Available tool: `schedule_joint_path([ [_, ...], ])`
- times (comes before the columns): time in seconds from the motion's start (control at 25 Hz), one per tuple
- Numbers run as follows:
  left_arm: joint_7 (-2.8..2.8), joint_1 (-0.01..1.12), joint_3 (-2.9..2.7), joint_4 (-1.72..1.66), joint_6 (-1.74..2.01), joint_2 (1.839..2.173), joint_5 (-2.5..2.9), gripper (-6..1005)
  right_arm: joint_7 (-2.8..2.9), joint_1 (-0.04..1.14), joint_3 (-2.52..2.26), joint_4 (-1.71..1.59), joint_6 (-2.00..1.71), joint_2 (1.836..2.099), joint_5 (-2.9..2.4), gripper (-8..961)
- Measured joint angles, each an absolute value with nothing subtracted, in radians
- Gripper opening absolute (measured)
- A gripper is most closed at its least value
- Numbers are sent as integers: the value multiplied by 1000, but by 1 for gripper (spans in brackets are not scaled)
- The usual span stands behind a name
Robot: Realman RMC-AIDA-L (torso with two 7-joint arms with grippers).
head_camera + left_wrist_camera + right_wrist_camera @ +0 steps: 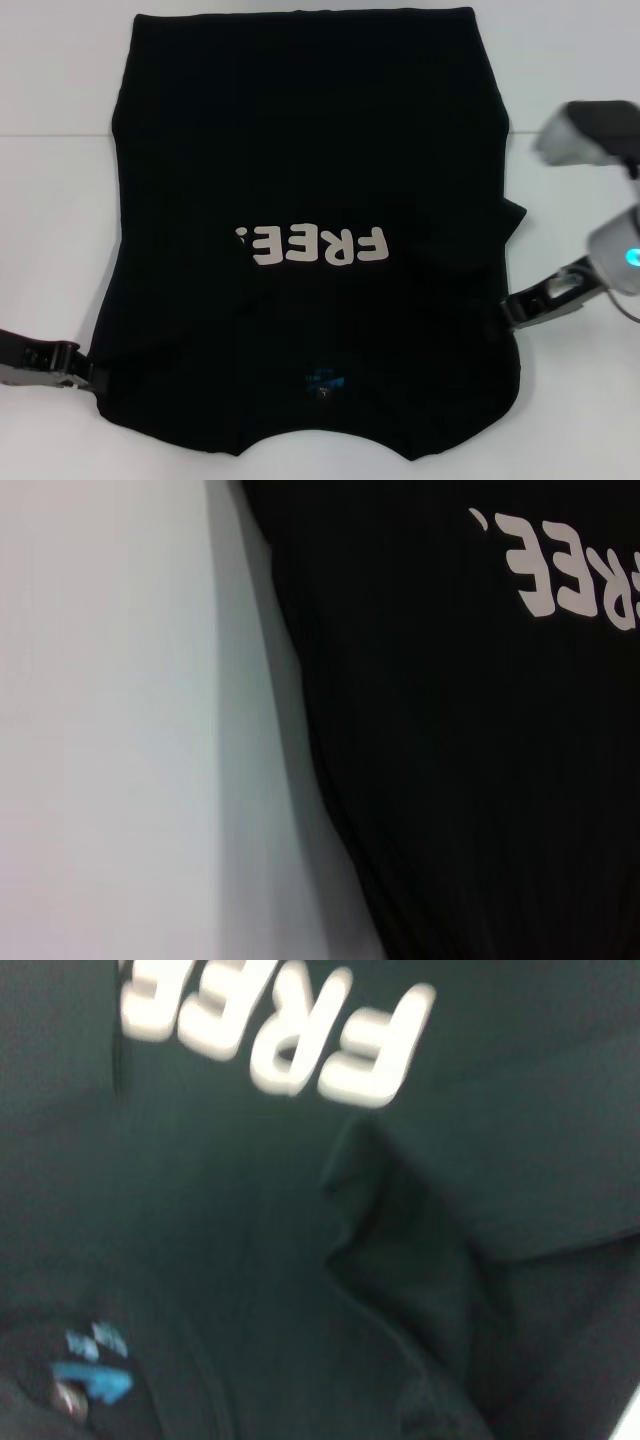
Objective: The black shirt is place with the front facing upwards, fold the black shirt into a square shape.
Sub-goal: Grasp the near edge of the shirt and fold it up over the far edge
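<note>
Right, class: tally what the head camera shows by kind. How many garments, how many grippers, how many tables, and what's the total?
Garments: 1, the black shirt, lying front up.
Grippers: 2, the left gripper at one edge of the shirt and the right gripper at the opposite edge.
Tables: 1, the white table.
Total: 4.

The scene was viewed by the head camera from above and in front, angled down, so that the whole black shirt (310, 240) on the white desk (60, 250) was taken in, with the left hand (85, 372) and right hand (515, 308) seen at its near edges. A far closer view was given by the left wrist camera, where the shirt's edge and bare desk (110, 730) were seen. The right wrist camera was held nearest, over cloth folds. The white lettering (312, 245) was shared by all three views.
</note>
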State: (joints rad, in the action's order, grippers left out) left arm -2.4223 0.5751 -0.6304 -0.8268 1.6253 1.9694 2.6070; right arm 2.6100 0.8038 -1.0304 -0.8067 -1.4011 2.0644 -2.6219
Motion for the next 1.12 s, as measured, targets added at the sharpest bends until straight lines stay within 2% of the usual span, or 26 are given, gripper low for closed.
schedule_joint_path([
  [0.4,-2423,575,-631,-825,1636,1975,2605,34,2479,607,-729,-798,-1410,2047,-2428,41],
  [0.68,-2427,575,-612,-819,1660,1971,2591,34,2369,525,-582,-697,-1436,2023,-2347,42],
  [1.12,-2413,568,-558,-784,1665,1968,2583,34,2068,459,-446,-641,-1509,2052,-2258,42],
])
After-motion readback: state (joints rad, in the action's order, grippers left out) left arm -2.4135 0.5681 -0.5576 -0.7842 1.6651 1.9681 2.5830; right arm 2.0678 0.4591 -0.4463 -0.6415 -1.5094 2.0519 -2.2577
